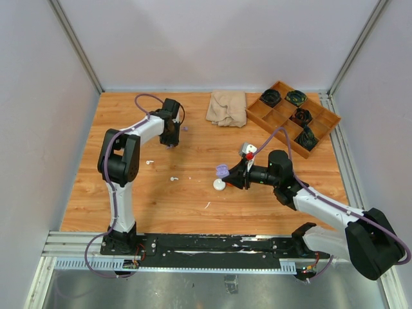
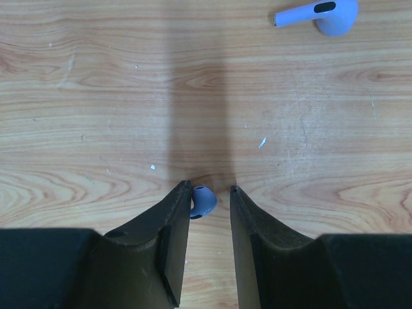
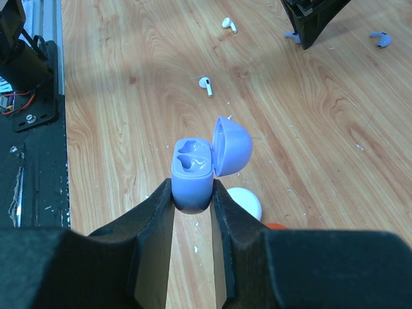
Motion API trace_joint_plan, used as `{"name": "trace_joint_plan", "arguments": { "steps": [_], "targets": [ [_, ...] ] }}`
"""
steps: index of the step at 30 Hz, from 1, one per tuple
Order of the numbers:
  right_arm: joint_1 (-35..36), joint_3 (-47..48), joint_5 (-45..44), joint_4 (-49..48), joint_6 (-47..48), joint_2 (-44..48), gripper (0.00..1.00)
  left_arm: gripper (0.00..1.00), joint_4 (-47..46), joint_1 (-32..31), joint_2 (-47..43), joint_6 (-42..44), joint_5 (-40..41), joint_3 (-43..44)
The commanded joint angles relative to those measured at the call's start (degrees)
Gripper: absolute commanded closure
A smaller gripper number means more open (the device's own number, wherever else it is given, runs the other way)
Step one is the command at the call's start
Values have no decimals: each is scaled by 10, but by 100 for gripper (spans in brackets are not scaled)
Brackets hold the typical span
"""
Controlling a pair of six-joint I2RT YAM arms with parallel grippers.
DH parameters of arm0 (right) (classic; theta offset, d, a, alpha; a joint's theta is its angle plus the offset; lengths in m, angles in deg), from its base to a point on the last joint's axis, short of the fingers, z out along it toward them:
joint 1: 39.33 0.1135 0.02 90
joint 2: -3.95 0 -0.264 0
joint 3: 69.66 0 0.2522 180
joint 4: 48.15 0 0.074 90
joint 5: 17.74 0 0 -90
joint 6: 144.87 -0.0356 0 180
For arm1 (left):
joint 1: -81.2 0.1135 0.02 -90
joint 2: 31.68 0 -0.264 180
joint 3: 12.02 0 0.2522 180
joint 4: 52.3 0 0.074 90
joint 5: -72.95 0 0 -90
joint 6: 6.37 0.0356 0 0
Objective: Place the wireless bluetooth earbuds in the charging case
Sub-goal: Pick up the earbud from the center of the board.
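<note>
0 earbuds sit in the purple charging case [image 3: 192, 168] yet: both wells show empty, its lid open, and the right gripper [image 3: 192, 185] pinches its base above the table [image 3: 122, 109]. The left gripper [image 2: 209, 187] straddles 1 purple earbud [image 2: 203, 201] lying on the table, jaws apart, the bud touching only 1 finger. The other purple earbud [image 2: 318, 15] lies well apart. Grasping and both insertions remain

Bright, even overhead light, soft shadows, sharp focus.

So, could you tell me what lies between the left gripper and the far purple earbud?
Only bare table between the left gripper and that earbud, in the left wrist view.
</note>
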Motion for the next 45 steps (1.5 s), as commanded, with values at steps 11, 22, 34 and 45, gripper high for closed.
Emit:
{"name": "trace_joint_plan", "arguments": {
  "steps": [11, 22, 34, 45],
  "targets": [
    [8, 23, 13, -1, 5, -1, 99, 65, 68, -11, 31, 24, 20, 22],
    [8, 24, 14, 0, 5, -1, 99, 79, 65, -10, 29, 24, 25, 24],
    [9, 14, 1, -12, 0, 20, 99, 85, -52, -14, -85, -34, -27, -88],
    [14, -11, -49, -60, 17, 28, 99, 84, -222, -60, -283, -140, -80, -245]
  ]
}}
